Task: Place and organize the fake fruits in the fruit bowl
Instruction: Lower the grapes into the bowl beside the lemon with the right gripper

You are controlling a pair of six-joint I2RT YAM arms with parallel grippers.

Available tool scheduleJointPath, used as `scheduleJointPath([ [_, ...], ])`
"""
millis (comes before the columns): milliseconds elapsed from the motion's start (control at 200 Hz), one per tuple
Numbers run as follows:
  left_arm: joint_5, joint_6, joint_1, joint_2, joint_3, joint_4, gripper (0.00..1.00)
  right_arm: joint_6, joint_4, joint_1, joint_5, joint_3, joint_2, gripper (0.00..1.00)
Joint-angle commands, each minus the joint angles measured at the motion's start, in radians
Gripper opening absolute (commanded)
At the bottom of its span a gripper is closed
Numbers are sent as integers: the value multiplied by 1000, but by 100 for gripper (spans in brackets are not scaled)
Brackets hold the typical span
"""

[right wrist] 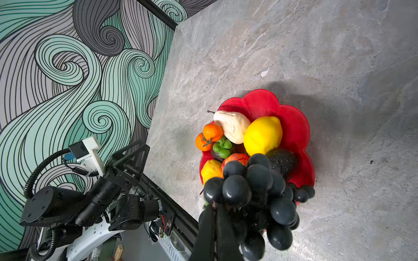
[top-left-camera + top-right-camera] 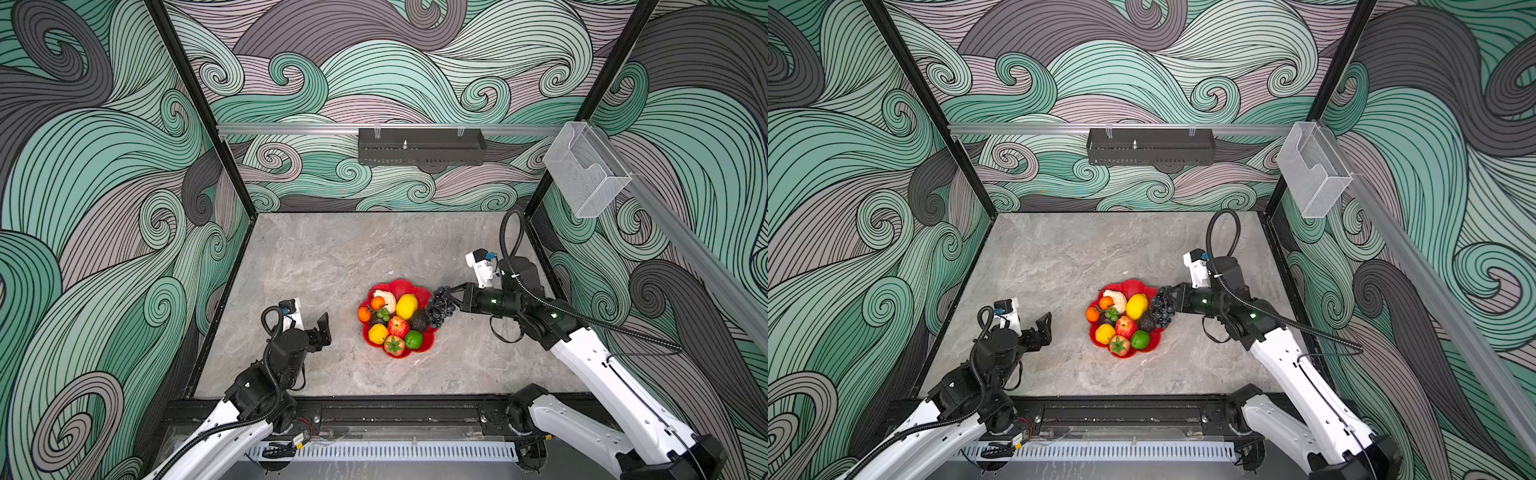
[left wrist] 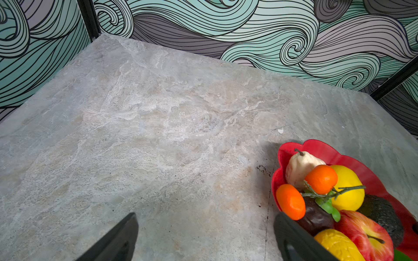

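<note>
Grey marbled tabletop [image 2: 332, 257], red fruit bowl [image 2: 401, 286] on it (scalloped rim), white fleck [image 3: 280, 131] nearby

Top views look down from high; wrist views share fruit bowl [image 3: 316, 146].

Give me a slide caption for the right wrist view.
The right claw grips the grape bunch at the fruit bowl's rim.

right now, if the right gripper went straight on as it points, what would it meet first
Likely the lemon in the fruit bowl, with its held grape bunch touching first; depth is unclear, so it might pass above.
</note>
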Motion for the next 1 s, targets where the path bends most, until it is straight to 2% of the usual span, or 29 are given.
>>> scheduleJointPath([
  [0,1,5,7,0,21,12,95,-4,17,17,38,9,17,0],
  [190,0,6,7,-6,20,9,95,-19,23,18,97,28,85,0],
  [555,1,5,8,-18,16,4,95,-122,51,18,187,118,243,0],
  [996,0,3,8,-10,18,7,95,-209,99,39,172,219,421,0],
])
